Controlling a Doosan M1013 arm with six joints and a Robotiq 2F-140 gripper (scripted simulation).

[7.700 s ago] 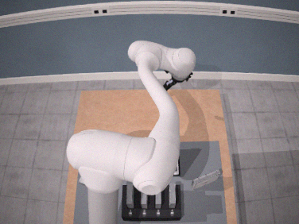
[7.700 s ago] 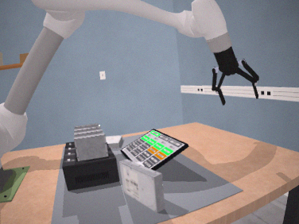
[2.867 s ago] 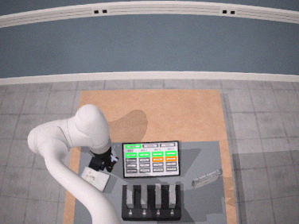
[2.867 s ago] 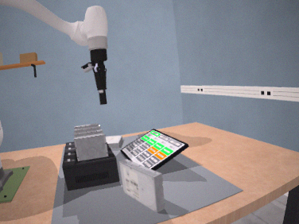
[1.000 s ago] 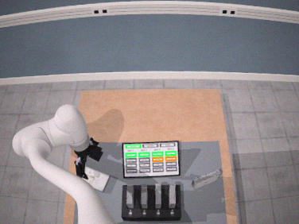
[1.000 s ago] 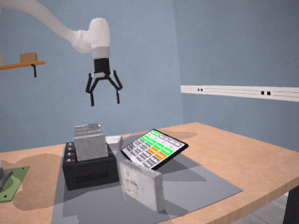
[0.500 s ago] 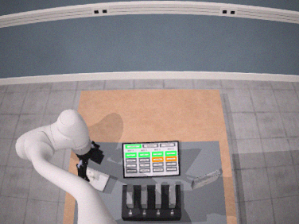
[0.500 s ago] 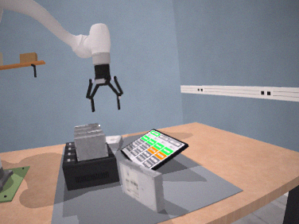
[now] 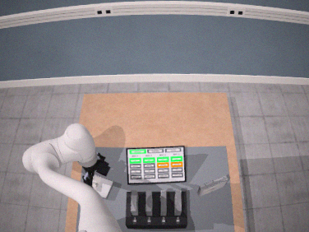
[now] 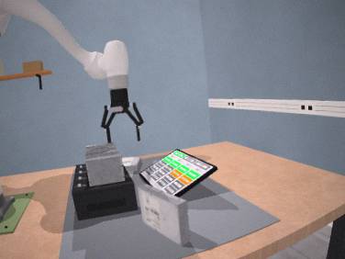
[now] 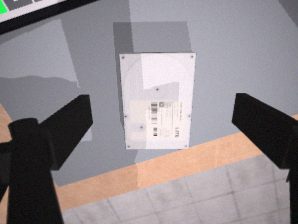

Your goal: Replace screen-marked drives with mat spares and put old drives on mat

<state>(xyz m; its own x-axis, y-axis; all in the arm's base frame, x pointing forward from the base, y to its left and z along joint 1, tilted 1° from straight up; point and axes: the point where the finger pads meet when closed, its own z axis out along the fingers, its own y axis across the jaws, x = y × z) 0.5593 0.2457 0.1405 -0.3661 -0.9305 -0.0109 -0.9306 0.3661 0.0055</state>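
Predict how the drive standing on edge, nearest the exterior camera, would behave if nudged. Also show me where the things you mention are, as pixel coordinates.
The standing drive (image 9: pixel 214 186) (image 10: pixel 162 215) would likely tip if pushed on its broad face, since it rests on a narrow edge. Its flat, boxy casing looks rigid and unlikely to roll.

The arm (image 9: pixel 55 158) (image 10: pixel 116 60) has swung back from beyond the worktop's far edge and now uncovers the screen (image 9: pixel 156 165) (image 10: pixel 178 172). Its fingers (image 9: pixel 87 178) (image 10: pixel 139 133), seen nearly edge-on midway, have turned to show spread apart, and they sink lower towards the flat-lying drive (image 9: pixel 103 187) (image 10: pixel 132 163) (image 11: pixel 160 85).
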